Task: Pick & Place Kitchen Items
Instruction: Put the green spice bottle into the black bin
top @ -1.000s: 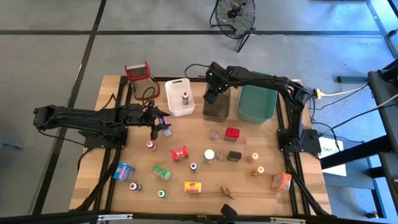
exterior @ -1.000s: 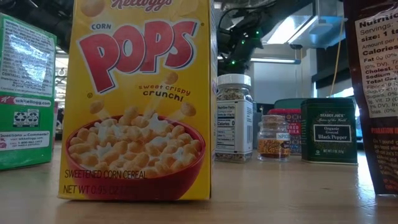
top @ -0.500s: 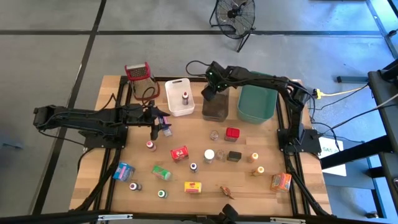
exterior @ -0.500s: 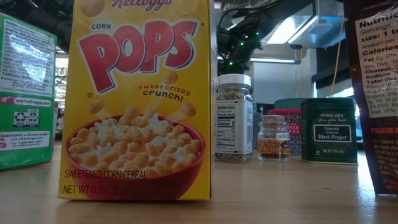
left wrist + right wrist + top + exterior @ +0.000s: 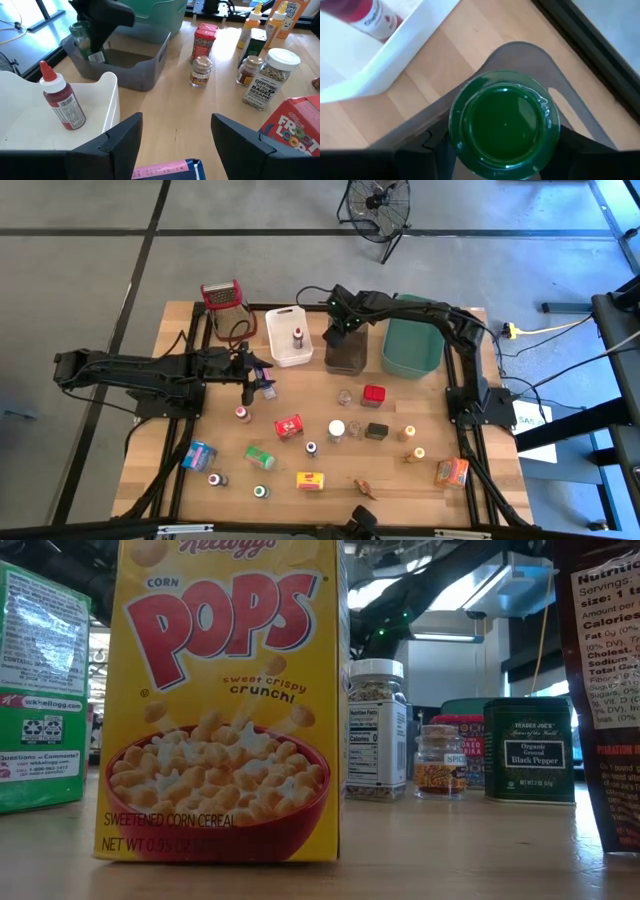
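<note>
Pink-and-blue small cardboard box (image 5: pixel 170 170) sat at the left gripper (image 5: pixel 250 383); whether it was gripped could not be told. The right gripper (image 5: pixel 338 328), clamped on a green-capped glass jar (image 5: pixel 502 125), had moved a little lower over the brown plastic tub (image 5: pixel 350 358), so the drop seemed close. The yellow cereal box (image 5: pixel 225 700) read "Corn Pops", the dark green tin (image 5: pixel 529 750) "Black Pepper".

A lab: wooden table (image 5: pixel 400 480) on grey floor (image 5: pixel 80 260), fan (image 5: pixel 378 205).
</note>
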Motion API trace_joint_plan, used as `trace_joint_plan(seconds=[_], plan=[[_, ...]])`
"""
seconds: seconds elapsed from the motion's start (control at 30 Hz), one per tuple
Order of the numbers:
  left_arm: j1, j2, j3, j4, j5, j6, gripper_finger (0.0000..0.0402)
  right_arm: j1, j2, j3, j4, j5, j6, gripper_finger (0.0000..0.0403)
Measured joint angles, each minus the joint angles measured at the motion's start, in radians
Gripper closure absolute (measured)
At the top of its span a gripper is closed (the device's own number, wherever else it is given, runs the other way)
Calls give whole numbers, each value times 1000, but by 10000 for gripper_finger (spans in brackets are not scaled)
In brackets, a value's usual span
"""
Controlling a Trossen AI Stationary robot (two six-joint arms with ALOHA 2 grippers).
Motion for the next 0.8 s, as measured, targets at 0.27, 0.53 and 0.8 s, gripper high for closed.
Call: trace_joint_plan(seconds=[0.27,0.53,0.8], plan=[[0,0,0,-2,0,2,169,0,9,2,10,0,-92,196],[0,0,0,-3,0,8,170,0,16,-3,-13,-5,-130,180],[0,0,0,-3,0,8,171,5,17,-5,-9,-61,-158,169]])
